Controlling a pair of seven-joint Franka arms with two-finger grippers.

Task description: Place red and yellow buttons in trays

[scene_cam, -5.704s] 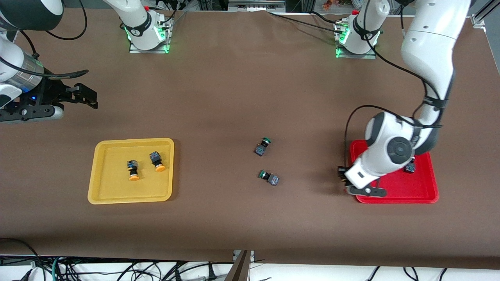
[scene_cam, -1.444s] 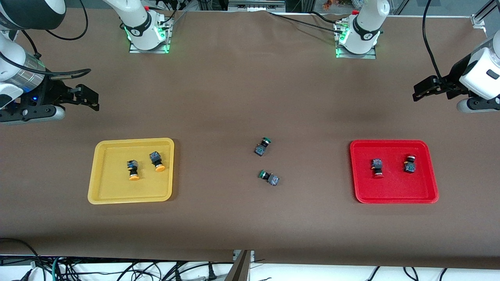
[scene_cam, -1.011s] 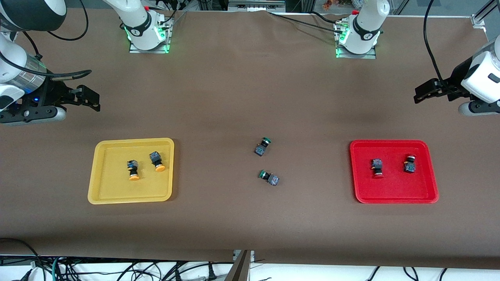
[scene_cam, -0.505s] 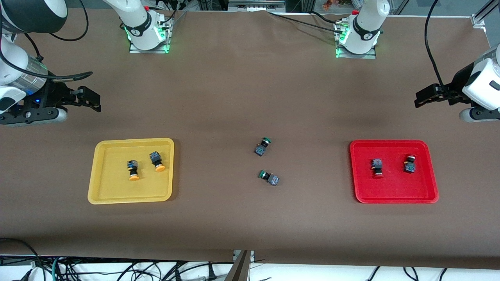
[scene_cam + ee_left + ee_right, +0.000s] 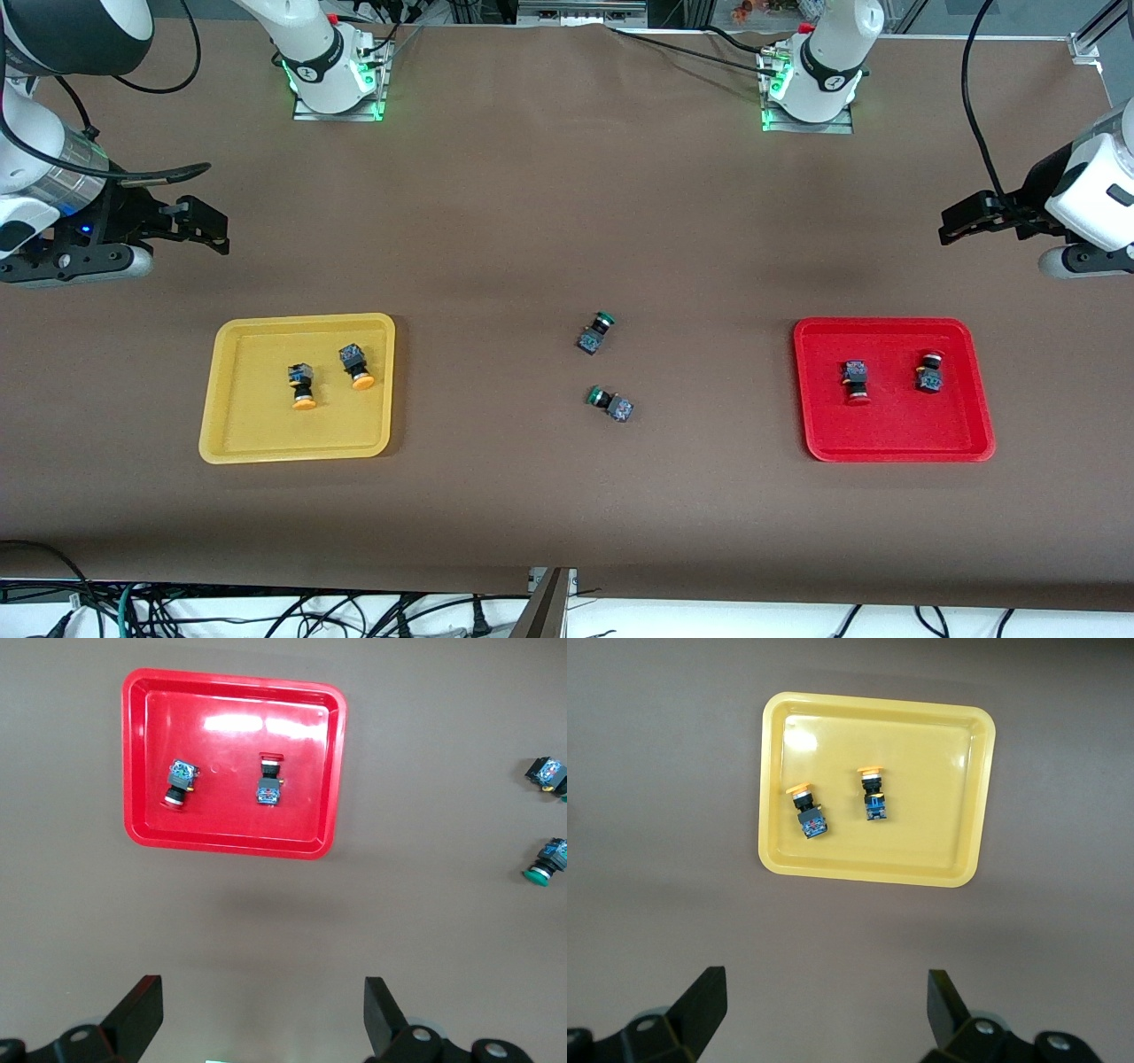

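Observation:
The yellow tray (image 5: pixel 230 443) lies toward the right arm's end and holds two yellow-capped buttons (image 5: pixel 302 386) (image 5: pixel 356 366); they also show in the right wrist view (image 5: pixel 807 814) (image 5: pixel 873 796) in the tray (image 5: pixel 957 771). The red tray (image 5: pixel 895 443) lies toward the left arm's end and holds two red-capped buttons (image 5: pixel 856 381) (image 5: pixel 928 372), also seen in the left wrist view (image 5: pixel 180 783) (image 5: pixel 269 782) in the tray (image 5: pixel 230 833). My left gripper (image 5: pixel 952 221) is open and empty, raised over bare table. My right gripper (image 5: pixel 213 235) is open and empty, raised over bare table.
Two green-capped buttons (image 5: pixel 595 333) (image 5: pixel 610 403) lie on the brown table midway between the trays; they also show at the edge of the left wrist view (image 5: pixel 547 775) (image 5: pixel 547 860). The arm bases (image 5: pixel 332 71) (image 5: pixel 811 80) stand at the table's edge farthest from the front camera.
The left arm has let go of a red button in the red tray and lifted away, and now holds nearly still. The right arm has barely moved.

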